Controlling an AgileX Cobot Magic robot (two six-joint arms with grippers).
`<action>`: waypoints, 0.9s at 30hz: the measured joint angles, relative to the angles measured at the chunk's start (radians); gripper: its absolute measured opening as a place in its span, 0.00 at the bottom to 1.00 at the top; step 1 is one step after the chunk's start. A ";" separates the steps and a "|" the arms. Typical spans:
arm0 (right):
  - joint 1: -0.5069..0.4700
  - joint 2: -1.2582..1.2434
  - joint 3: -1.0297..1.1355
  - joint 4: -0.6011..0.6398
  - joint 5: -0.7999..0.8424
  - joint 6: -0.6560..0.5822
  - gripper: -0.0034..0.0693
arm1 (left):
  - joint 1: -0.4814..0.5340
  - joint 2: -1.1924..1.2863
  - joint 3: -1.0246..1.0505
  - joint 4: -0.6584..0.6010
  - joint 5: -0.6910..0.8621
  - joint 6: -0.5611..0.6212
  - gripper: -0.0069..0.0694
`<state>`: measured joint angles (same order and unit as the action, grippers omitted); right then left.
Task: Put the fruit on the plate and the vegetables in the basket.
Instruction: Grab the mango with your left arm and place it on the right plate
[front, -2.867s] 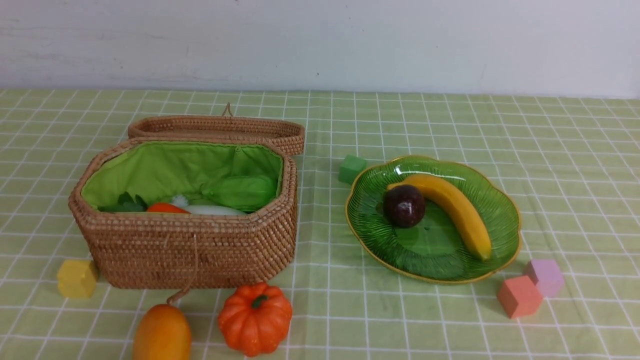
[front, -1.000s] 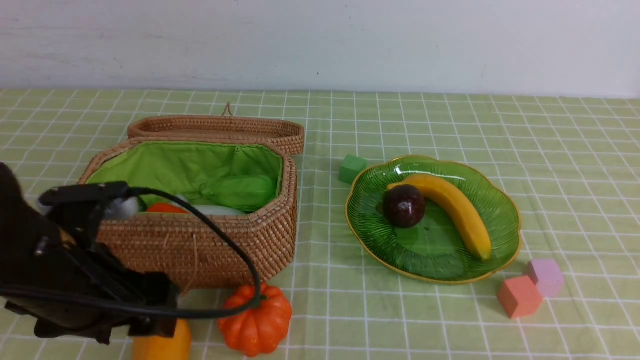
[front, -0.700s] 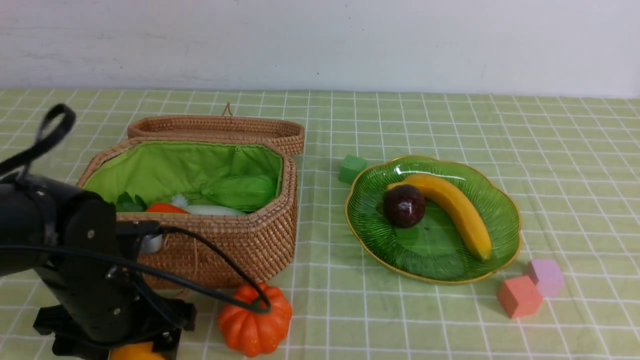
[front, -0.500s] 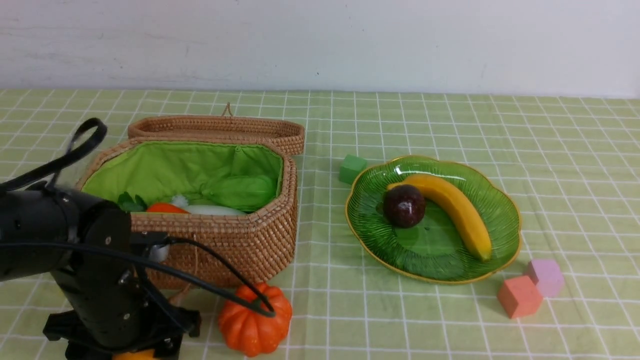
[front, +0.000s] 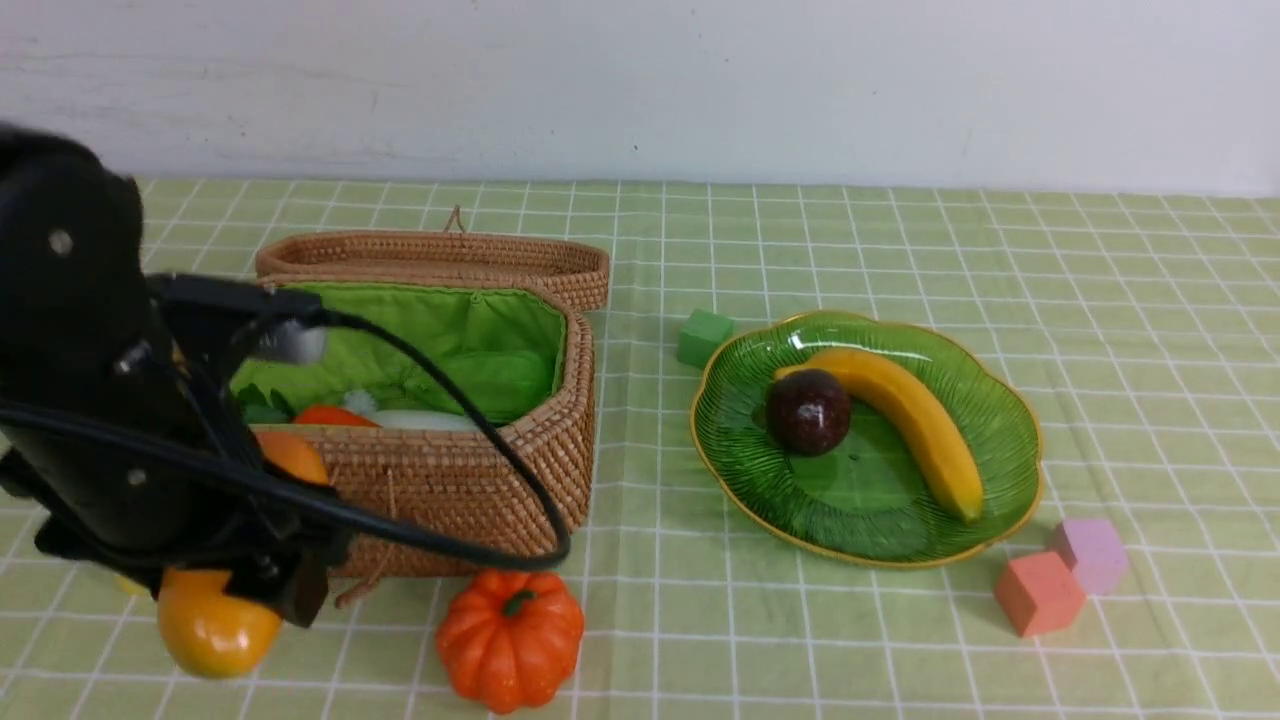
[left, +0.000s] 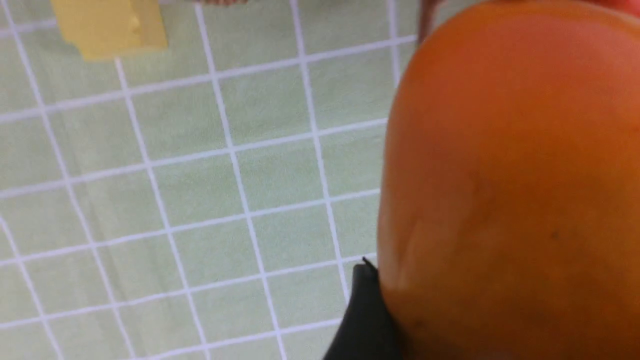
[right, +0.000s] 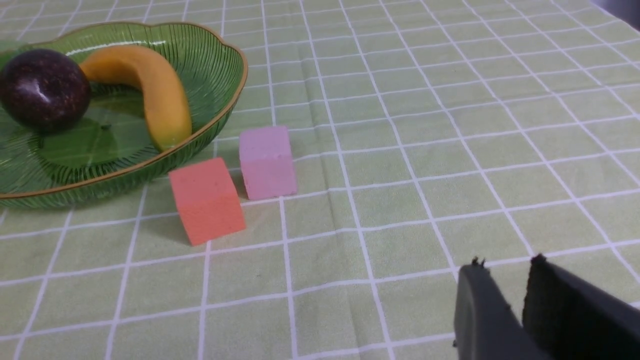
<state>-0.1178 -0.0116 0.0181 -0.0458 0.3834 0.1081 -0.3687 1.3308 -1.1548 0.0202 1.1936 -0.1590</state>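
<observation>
Pale green tablecloth (front: 900, 250) crossed by a white grid; off-white wall (front: 700, 80); brown woven wicker basket (front: 450, 490) with bright green lining (front: 470, 320); red-orange carrot (front: 325, 414); white radish (front: 425, 420); translucent green plate (front: 860, 500), ribbed, gold-rimmed; yellow banana (front: 915, 420); dark maroon fruit (front: 808, 411); orange-yellow mango (front: 215, 625); ribbed orange pumpkin (front: 510, 635), green stem; green cube (front: 704, 337), coral cube (front: 1038, 592), lilac cube (front: 1090, 553), yellow cube (left: 107, 25); black left arm (front: 70, 300)

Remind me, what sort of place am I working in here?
Probably a staged tabletop test setup, not a kitchen: checked tablecloth, bare white wall, a toy pumpkin and a plain coral cube.
</observation>
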 joint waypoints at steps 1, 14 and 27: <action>0.000 0.000 0.000 0.000 0.000 0.000 0.25 | -0.009 -0.009 -0.031 -0.006 0.013 0.017 0.82; 0.000 0.000 0.000 0.000 0.000 0.000 0.28 | -0.207 0.324 -0.601 -0.202 -0.093 0.134 0.82; 0.000 0.000 0.000 0.000 0.000 0.000 0.30 | -0.367 1.056 -1.210 -0.301 -0.052 0.134 0.82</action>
<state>-0.1178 -0.0116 0.0181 -0.0458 0.3834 0.1081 -0.7353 2.3868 -2.3645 -0.2813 1.1420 -0.0254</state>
